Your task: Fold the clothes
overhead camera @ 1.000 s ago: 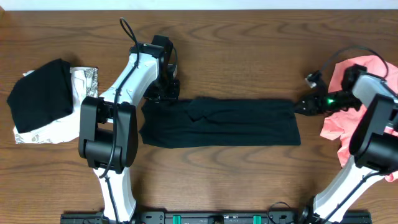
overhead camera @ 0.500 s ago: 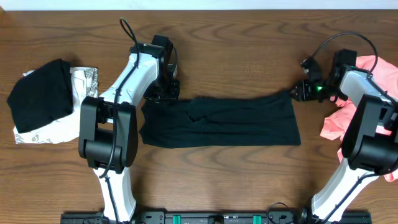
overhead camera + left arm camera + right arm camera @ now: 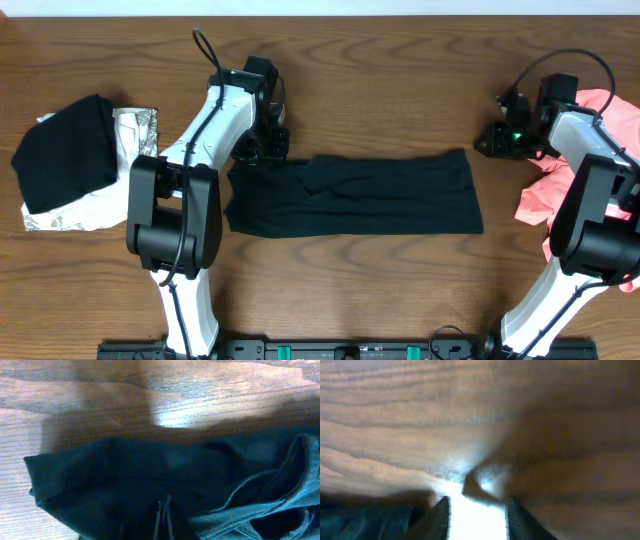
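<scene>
One table [image 3: 400, 60]: wood-grain, and it carries all the clothes and both arms.
Black T-shirt [image 3: 380, 200]: the largest garment. It lies at the table's centre, already narrowed into a flat band between the two arms.
Its axis: the long side runs left to right, parallel to the table's near edge. A raised flap sits toward the left end. I cannot tell which end is the neck.
Its handling: judged soft, light and limp. It will sag and drag when lifted, and a single layer could slip out of a shallow pinch.
Where to hold: the two far corners look best, taking all layers at once so the band comes up evenly.
Black garment [image 3: 60, 155]: a folded bundle at the far left, well apart from the band.
White-grey patterned garment [image 3: 135, 130]: it lies under that bundle and shows at its right and lower edges.
Salmon-pink garment [image 3: 540, 195]: crumpled at the far right and partly hidden by the right arm.
Left gripper [image 3: 262, 150]: at the band's far left corner and clenched. In the wrist view creases run in to the closed tips, so it seems to pinch the cloth.
Right gripper [image 3: 492, 140]: just beyond the far right corner. Its fingers stand apart over bare wood with nothing between them.
</scene>
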`<action>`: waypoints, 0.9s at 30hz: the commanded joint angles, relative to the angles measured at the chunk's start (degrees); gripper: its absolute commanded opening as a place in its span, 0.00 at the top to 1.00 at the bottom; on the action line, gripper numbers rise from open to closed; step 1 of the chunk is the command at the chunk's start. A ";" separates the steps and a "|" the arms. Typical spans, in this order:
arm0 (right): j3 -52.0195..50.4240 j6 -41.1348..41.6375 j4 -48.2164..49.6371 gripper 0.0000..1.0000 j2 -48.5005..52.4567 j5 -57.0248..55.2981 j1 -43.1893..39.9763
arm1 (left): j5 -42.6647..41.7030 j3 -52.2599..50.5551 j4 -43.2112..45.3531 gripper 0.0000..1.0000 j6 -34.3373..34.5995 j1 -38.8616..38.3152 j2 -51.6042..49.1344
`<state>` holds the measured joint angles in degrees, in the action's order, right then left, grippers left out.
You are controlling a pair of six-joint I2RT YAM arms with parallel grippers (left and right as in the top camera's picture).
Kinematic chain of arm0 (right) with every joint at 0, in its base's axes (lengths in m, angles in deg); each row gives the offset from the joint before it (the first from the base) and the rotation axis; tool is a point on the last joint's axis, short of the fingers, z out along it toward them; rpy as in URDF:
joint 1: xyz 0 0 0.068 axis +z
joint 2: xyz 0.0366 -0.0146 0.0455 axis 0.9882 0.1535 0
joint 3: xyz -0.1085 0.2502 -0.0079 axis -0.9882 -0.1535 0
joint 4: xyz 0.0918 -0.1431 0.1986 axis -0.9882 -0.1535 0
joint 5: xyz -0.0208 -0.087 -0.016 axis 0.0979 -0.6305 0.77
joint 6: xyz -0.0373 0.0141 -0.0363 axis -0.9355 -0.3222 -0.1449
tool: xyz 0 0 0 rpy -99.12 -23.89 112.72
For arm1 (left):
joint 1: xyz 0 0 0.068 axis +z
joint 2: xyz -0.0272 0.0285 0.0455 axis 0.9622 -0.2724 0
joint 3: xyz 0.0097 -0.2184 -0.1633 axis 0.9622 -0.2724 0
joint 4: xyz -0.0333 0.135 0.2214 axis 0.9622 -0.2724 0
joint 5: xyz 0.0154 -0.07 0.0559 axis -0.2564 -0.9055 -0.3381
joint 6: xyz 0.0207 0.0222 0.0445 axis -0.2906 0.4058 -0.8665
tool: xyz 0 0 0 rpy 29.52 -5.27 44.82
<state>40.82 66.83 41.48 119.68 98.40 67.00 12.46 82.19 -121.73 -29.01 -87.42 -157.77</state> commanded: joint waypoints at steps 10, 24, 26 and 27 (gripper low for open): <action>2.12 -3.26 -8.74 0.95 -5.95 5.73 4.57 | 0.68 -0.09 -0.26 0.94 0.31 0.09 0.66; 1.70 -4.00 -8.26 0.93 -4.37 -2.27 11.15 | 0.70 -0.11 -4.83 0.94 0.33 0.09 0.66; 1.66 -4.00 -8.24 0.93 -4.37 -2.27 11.15 | 0.70 -0.11 -5.07 0.94 0.33 0.09 0.63; 1.66 -4.00 -8.22 0.93 -4.37 -2.27 11.15 | 0.70 -0.11 -5.14 0.94 0.33 0.09 0.66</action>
<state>42.33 63.99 33.30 114.81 96.95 77.88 12.46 82.19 -126.38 -29.01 -87.42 -157.77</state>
